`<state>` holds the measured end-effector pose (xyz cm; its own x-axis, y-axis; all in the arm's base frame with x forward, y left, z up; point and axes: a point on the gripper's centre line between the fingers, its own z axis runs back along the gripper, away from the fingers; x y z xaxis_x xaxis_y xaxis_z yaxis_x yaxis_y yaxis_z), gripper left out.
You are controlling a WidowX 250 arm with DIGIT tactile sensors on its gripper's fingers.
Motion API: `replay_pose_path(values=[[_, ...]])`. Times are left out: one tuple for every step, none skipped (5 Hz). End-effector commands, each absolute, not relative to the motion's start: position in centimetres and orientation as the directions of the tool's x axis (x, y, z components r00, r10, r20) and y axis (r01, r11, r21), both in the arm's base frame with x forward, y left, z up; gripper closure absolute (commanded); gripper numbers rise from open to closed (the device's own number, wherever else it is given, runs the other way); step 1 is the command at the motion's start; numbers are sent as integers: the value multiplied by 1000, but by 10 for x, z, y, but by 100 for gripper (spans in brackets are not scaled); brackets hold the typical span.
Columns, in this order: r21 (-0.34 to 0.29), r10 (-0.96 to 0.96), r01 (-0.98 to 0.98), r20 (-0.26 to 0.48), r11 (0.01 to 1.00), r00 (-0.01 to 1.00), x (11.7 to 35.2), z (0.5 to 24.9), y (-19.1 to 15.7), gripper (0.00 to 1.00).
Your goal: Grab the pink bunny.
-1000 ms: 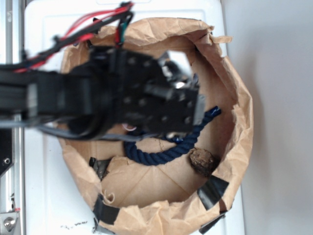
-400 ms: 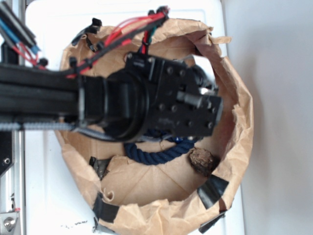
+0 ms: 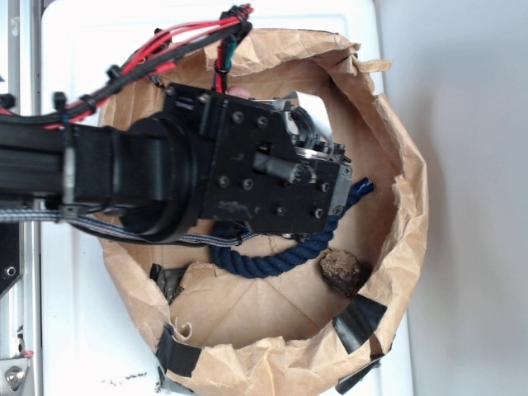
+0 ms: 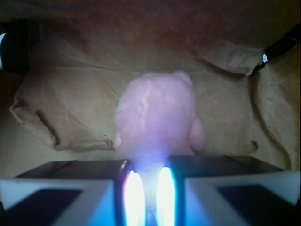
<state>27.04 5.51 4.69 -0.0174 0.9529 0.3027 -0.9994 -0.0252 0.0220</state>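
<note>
In the wrist view, the nearest things are the two blocky fingers (image 4: pixel 61 188) of the gripper (image 4: pixel 146 188), pale-topped with dark faces, their inner edges glowing blue-white from glare. They stand drawn close together, with only a narrow slot between them, and the base of the pink bunny (image 4: pixel 157 117) sits in that slot, so the gripper pinches the soft toy by its lower end. The bunny is a pale pink, fuzzy, rounded lump, blurred by closeness; a small knob bulges at its right side, and its top shows a slight rounded bump. Whether that bump is an ear cannot be told.

Behind the bunny lies the creased brown paper (image 4: pixel 61 113) of the bag's floor and wall, matte and wrinkled, with folds running across it and a strip of black tape (image 4: pixel 277 47) at the upper right corner.

In the exterior view, the black, boxy gripper head (image 3: pixel 272 177), studded with screws, covers the middle of the paper bag (image 3: pixel 396 148), whose torn, rolled-down rim forms a rough ring patched with black tape. The bunny is mostly hidden under it there, with a small pink bit peeking out at the head's upper edge. A twisted dark blue rope (image 3: pixel 272 257) curves out from beneath the head, and a brown lumpy chunk (image 3: pixel 342 271) rests just beside the rope's lower bend. Red and black wires (image 3: pixel 165 41) run along the arm. The bag sits on a white surface (image 3: pixel 74 330).
</note>
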Motion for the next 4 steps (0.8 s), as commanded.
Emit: replay_pose_path(values=[[-65, 961, -998, 275, -12, -30, 278, 75, 57, 100], [-92, 969, -996, 245, -19, -41, 274, 91, 59, 100], [-116, 975, -993, 215, -30, -54, 270, 101, 67, 100], [-102, 978, -995, 205, -20, -41, 263, 103, 69, 45]])
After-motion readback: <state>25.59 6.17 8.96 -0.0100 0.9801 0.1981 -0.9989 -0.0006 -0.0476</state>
